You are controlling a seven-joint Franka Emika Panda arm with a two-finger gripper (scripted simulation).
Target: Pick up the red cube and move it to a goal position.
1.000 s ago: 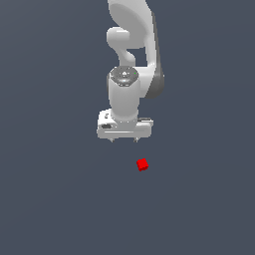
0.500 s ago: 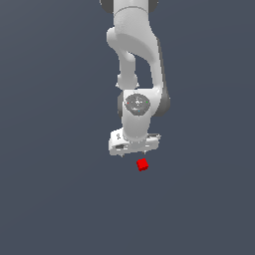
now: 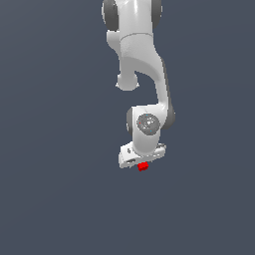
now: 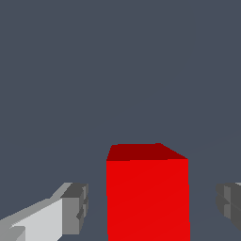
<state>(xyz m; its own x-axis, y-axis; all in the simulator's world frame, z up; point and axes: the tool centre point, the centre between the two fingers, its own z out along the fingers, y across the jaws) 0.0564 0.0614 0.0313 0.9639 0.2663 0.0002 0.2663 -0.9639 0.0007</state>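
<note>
The white robot gripper [image 4: 148, 204] hangs low over the dark grey surface [image 3: 60, 199] with its jaws apart, straddling the small bright red cube [image 4: 147, 197] without touching it, so that closing would clamp it.

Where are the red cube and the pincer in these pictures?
red cube [image 4: 148, 197], wrist view, on its front face.
pincer [image 4: 150, 207], wrist view, midway between its fingertips, open around the cube.
</note>
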